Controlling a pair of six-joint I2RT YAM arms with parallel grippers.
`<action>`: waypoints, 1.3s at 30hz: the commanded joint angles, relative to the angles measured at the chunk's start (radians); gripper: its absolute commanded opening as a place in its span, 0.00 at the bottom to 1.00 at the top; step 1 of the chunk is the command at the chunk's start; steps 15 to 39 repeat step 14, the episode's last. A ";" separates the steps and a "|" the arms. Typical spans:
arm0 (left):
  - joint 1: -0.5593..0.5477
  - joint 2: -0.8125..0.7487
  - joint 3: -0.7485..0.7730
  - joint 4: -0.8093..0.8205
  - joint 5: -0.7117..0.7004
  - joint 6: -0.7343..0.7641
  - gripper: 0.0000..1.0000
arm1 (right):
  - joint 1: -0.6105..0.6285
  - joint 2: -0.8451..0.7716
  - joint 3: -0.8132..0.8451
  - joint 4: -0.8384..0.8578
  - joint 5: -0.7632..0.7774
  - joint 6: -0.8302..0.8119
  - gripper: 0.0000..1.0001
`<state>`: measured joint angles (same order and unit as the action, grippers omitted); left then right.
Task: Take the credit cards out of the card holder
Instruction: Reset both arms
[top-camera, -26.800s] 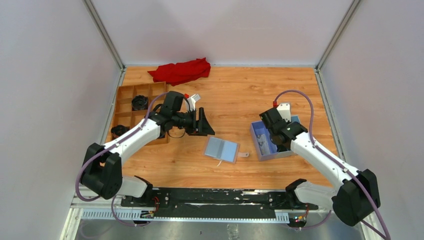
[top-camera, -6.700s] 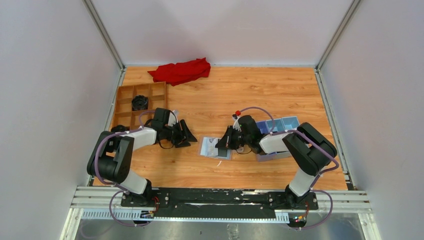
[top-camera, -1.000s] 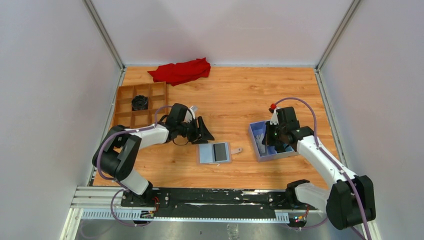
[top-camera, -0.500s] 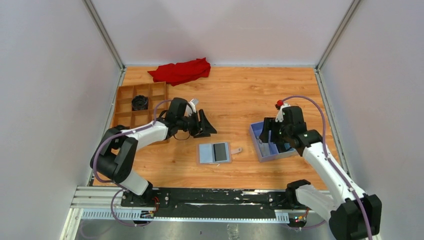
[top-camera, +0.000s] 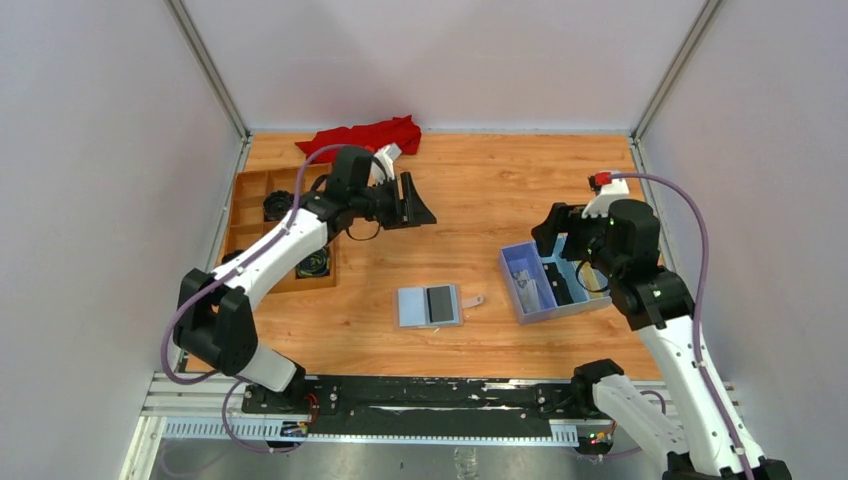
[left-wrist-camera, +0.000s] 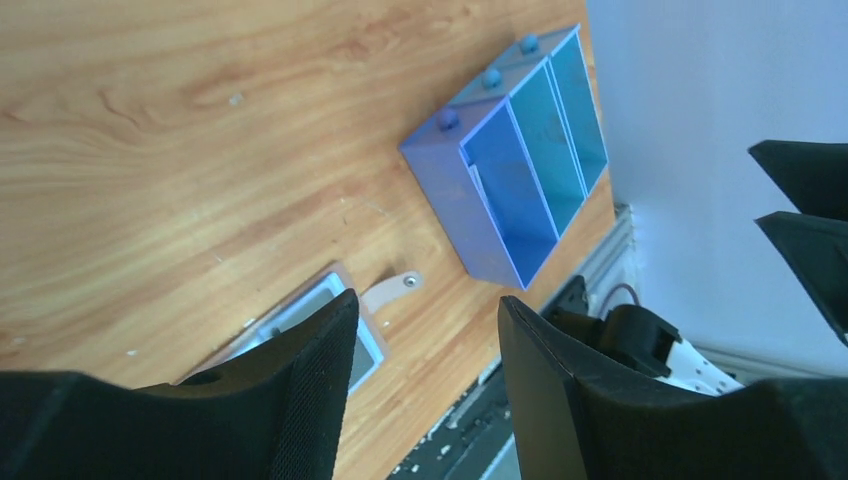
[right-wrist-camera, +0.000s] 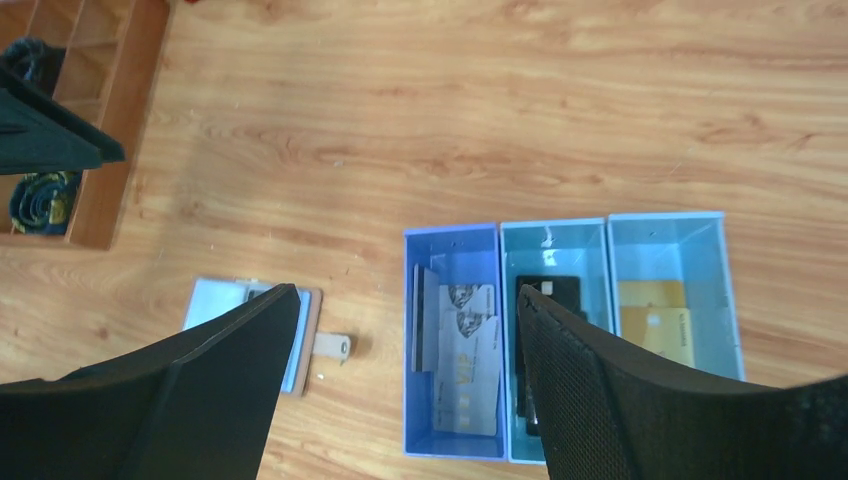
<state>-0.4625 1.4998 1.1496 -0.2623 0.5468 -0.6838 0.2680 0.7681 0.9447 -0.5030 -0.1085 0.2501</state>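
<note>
Here, flat rectangular card holder (top-camera: 428, 305) on grainy wood (top-camera: 480, 190), thin cards (right-wrist-camera: 465, 345) in box (right-wrist-camera: 450, 232); both arms' jaws apart.

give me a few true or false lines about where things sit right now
1. The card holder lies open on the table. True.
2. The right gripper holds a black card. False: it is open and empty, above the blue box.
3. All three compartments of the blue box hold cards. True.
4. The red cloth lies in the brown tray. False: it lies on the table beyond the tray.
5. The left gripper touches the card holder. False: it is open, up in the air, apart from it.
</note>
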 joint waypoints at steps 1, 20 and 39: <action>-0.005 -0.093 0.095 -0.229 -0.139 0.135 0.57 | -0.010 -0.051 0.061 -0.037 0.090 -0.034 0.84; -0.005 -0.660 -0.193 -0.051 -0.721 0.113 0.63 | -0.010 -0.167 -0.029 0.015 0.186 -0.008 0.83; -0.005 -0.660 -0.193 -0.051 -0.721 0.113 0.63 | -0.010 -0.167 -0.029 0.015 0.186 -0.008 0.83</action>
